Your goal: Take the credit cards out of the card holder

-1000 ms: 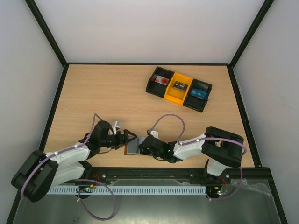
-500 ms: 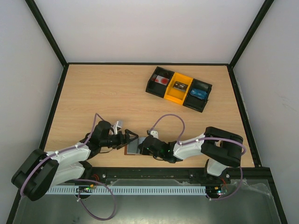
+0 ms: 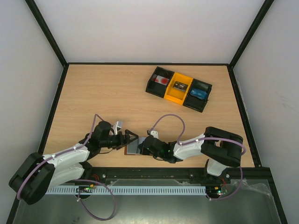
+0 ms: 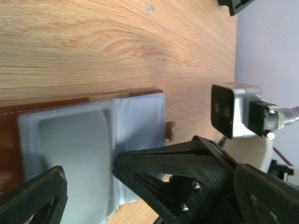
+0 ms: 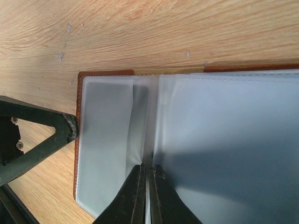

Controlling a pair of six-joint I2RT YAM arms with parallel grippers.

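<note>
The card holder lies open on the table, brown outside and grey-blue inside. A pale rounded rectangle, seemingly one of the credit cards, shows in one pocket; I cannot make out any other card. My right gripper is shut, its tips pressing on the holder's central fold. My left gripper stands wide open at the holder's left end. One of its fingers hovers above the holder, and nothing is held in it.
A black-and-yellow tray of bins with small items stands at the back right. The snap tab sticks out from the holder's edge. The table's near edge and both arm bases lie just in front of the holder.
The left arm has shifted very slightly; both grippers and the holder stay where they were.
</note>
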